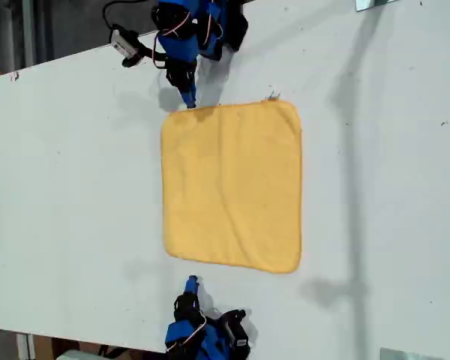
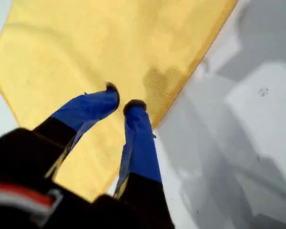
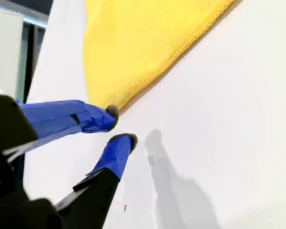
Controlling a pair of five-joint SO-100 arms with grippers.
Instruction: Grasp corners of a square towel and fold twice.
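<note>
The yellow-orange towel (image 1: 232,187) lies flat and unfolded on the white table (image 1: 75,187). A small pale tag (image 1: 272,96) marks its corner at the exterior view's upper right. My first gripper (image 1: 189,101) reaches in from the exterior view's top. It stands open by a narrow gap (image 2: 123,98) just over the towel (image 2: 86,43) at its upper left corner, holding nothing. My second gripper (image 1: 192,282) comes from the exterior view's bottom. It is open (image 3: 120,126) over bare table, a little short of the towel's (image 3: 143,38) lower left corner.
A grey camera unit with a black cable (image 1: 127,45) is mounted on the first arm near its gripper. The table's far edge (image 1: 60,58) runs along the exterior view's upper left. A long shadow band (image 1: 352,150) crosses the table to the exterior view's right of the towel.
</note>
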